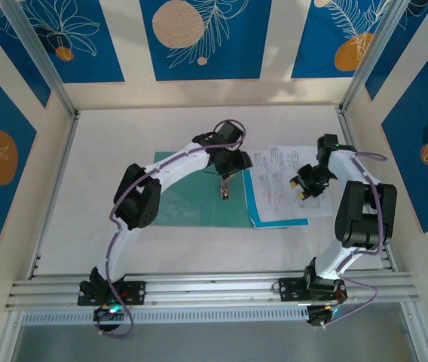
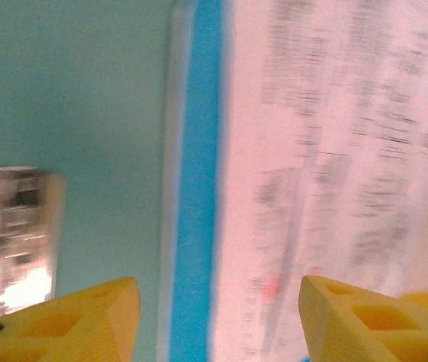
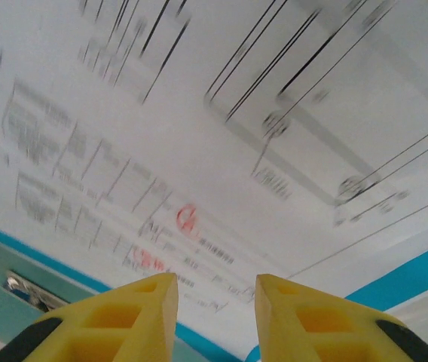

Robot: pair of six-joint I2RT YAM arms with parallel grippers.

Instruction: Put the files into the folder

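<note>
The files lie on the right half of the open folder. My left pincer hangs spread over the fold, and my right pincer is slightly parted above the sheets, pinching nothing, likely to square them.

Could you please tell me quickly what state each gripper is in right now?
Left gripper: open, holding nothing.
Right gripper: partly open, holding nothing.

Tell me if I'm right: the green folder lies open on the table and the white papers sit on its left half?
Not quite. The white papers sit on the right half of the green folder, not the left; its left half is plain green. The top view shows this. The folder does lie open on the table.
</note>
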